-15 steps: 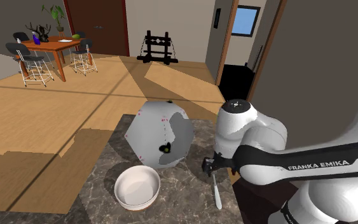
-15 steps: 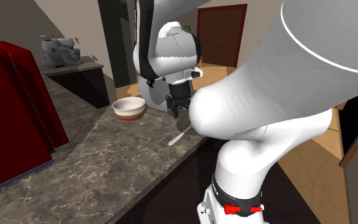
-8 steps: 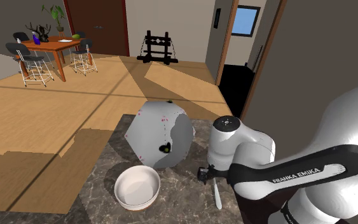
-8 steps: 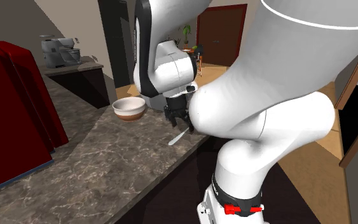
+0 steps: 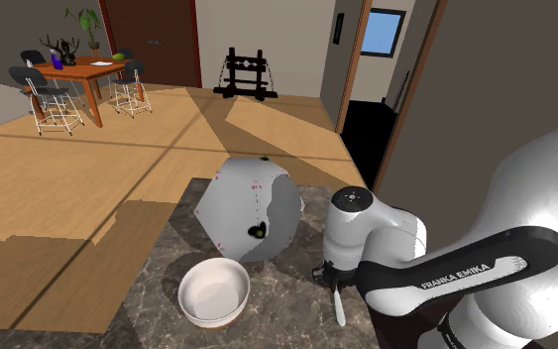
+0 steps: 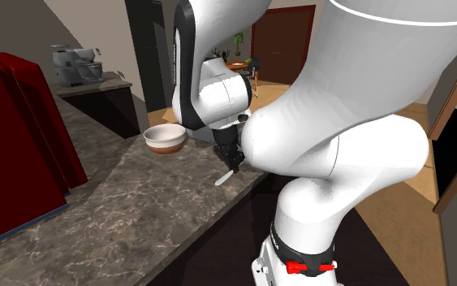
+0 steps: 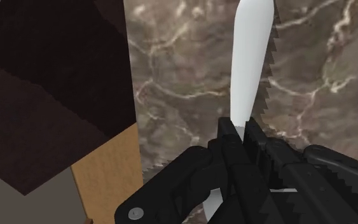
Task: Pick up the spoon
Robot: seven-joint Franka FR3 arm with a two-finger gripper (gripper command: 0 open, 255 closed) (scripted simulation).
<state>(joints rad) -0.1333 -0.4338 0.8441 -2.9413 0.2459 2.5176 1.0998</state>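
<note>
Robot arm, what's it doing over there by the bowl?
The white robot arm is picking up a white spoon. Its black hand is down at the marbled countertop, fingers clasped around the spoon's handle. The spoon lies on the countertop, not lifted yet. A white bowl sits nearby.

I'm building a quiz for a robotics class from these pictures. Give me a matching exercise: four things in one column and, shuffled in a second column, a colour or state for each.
Things
1. spoon
2. bowl
3. gripper
4. counter

Descriptions
A. brown, marbled
B. black, closed on a handle
C. white and slender, near the counter's edge
D. round, white inside

Pairs: 1-C, 2-D, 3-B, 4-A
</note>
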